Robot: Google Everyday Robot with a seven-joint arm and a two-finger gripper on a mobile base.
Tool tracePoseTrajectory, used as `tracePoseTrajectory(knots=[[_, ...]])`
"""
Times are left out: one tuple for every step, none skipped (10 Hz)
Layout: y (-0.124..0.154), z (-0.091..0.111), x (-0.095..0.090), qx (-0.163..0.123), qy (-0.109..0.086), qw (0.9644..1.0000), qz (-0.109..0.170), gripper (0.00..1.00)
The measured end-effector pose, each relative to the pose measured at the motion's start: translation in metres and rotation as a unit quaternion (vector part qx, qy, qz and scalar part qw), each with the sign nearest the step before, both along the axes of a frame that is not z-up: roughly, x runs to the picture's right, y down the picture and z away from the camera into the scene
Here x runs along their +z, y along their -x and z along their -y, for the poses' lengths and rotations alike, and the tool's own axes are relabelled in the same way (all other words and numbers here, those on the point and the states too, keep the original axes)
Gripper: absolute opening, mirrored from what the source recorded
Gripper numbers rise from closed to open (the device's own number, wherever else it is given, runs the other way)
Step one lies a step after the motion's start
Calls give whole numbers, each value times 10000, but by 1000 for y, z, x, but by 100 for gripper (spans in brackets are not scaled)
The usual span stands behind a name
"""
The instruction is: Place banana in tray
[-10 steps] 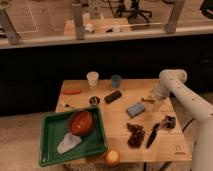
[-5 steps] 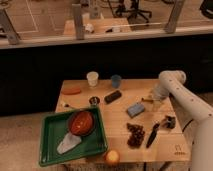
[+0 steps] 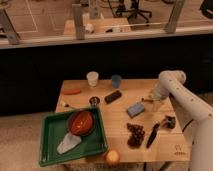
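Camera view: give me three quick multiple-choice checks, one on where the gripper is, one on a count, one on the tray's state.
1. Where is the gripper?
A. Over the orange fruit
B. Over the right part of the table, just right of the blue sponge
C. Off to the side, above the floor

2. How many cups stand near the table's far edge?
A. One
B. Two
C. Four

3. What state is the tray in?
A. Empty
B. Holding a red bowl and a flat whitish piece
C. Turned upside down

Answers:
1 B, the gripper hangs beside the sponge.
2 B, there is one white cup and one blue cup.
3 B, both things lie inside its rim.
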State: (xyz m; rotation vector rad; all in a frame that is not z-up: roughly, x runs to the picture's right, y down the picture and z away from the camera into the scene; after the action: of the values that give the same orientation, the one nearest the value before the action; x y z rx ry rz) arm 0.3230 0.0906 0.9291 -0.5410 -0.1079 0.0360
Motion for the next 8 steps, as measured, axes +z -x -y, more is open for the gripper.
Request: tracePoseTrajectory(knots=[[-1, 0, 1, -69, -28, 10000, -45, 80], [1, 1, 5, -185, -50, 9997, -124, 80], [8, 5, 12, -296, -96, 9994, -171, 80], [9, 5, 15, -322, -115, 9992, -200, 78], [7, 6, 16, -338, -141, 9991, -232, 73], [5, 6, 17, -321, -166, 9990, -249, 61], [4, 7, 18, -307, -178, 9991, -252, 51], [5, 8, 19, -290, -177, 9991, -234, 41]])
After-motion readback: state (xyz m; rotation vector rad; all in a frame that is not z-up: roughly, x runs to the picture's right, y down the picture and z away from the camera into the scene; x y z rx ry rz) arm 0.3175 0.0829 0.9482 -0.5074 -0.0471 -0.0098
